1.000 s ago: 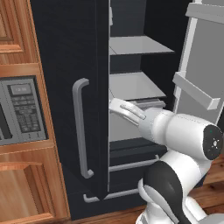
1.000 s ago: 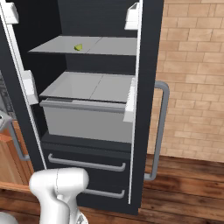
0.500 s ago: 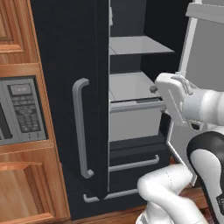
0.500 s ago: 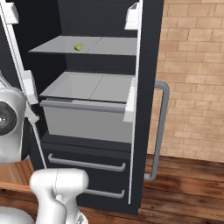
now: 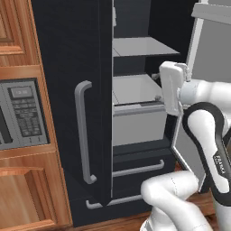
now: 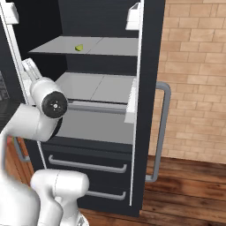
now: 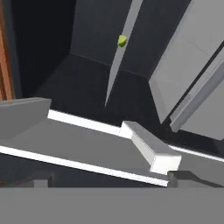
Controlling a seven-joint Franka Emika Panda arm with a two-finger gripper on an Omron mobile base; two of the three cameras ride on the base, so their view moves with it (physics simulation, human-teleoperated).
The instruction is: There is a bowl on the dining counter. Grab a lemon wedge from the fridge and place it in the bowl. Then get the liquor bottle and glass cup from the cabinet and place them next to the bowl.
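Pincer (image 7: 107,179): released, jaws spread wide, nothing between them; its two dark tips rise at the 6 o'clock edge of the hand view, and the hand sits at the mouth of the fridge (image 5: 72,54), in front of the open compartment. Fridge: tall, black, both doors swung open, with long grey bar handles (image 5: 83,131). Interior: pale grey upper shelf (image 6: 110,46), a second grey shelf below it, a grey drawer (image 5: 137,128) beneath, white door bins (image 6: 134,13) on the open doors. Lemon wedge (image 6: 79,47): small, yellow-green, lying on the upper shelf, toward its left half in the right base view; at 12 o'clock in the hand view (image 7: 122,40), well apart from the pincer. Microwave (image 5: 20,113): grey, set in reddish wooden cabinetry at 9 o'clock of the left base view. Brick wall (image 6: 194,66): at 3 o'clock of the right base view.
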